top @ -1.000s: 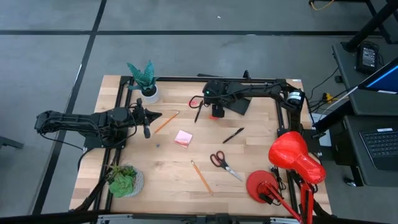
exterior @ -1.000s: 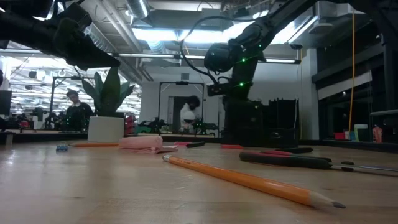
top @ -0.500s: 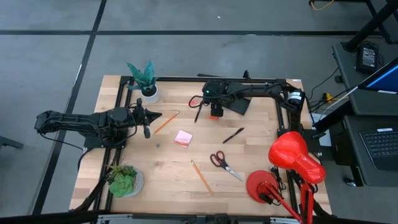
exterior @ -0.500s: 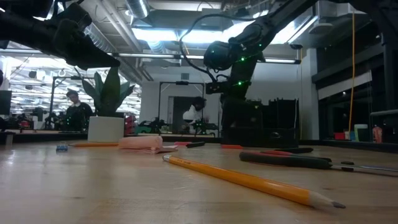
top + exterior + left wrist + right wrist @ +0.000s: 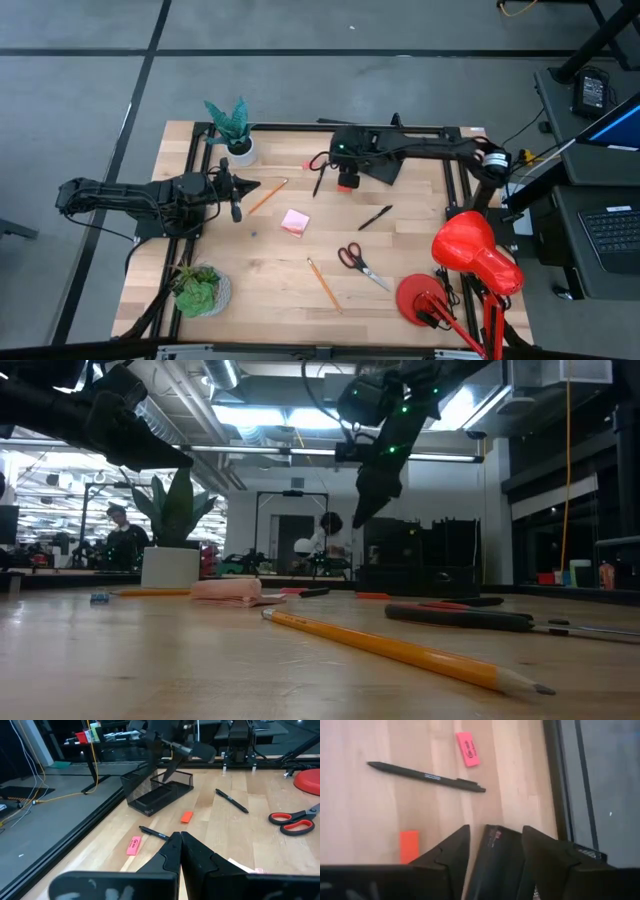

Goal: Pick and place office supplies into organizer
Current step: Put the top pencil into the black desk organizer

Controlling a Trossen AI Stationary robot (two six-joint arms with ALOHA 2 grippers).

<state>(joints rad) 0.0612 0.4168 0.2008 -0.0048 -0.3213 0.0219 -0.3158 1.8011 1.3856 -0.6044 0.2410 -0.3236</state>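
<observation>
The organizer [image 5: 385, 168] sits at the far edge of the counter [image 5: 260, 270], right of centre. In the left wrist view it shows as a black mesh tray [image 5: 160, 795] with low walls.

The right gripper [image 5: 346, 172] is raised just beside the organizer's left end. Its jaws are partly open and empty. In the low view the gripper's dark fingers hang tilted, tips down, clear of the counter.

Items on the counter near the organizer:
- A pen [image 5: 426, 777] lies flat just beside it.
- A pink eraser [image 5: 468, 749] lies near that pen's end.
- An orange eraser [image 5: 409, 846] lies between the first pen and the organizer.

Items farther out:
- A second pen [image 5: 375, 217] lies towards the counter's middle.
- A pink sticky-note pad [image 5: 294, 222] lies left of the second pen.
- Red-handled scissors [image 5: 355, 262] lie nearer the front edge.
- One pencil [image 5: 323, 284] lies left of the scissors.
- Another pencil [image 5: 267, 196] lies close to the left gripper.

The left gripper [image 5: 236, 195] hovers over the left side of the counter with its jaws clenched and empty; the fingertips [image 5: 172, 845] meet.

Two potted plants [image 5: 232, 128] [image 5: 200, 290] stand along the left side. A red desk lamp [image 5: 470, 255] stands at the front right corner.
</observation>
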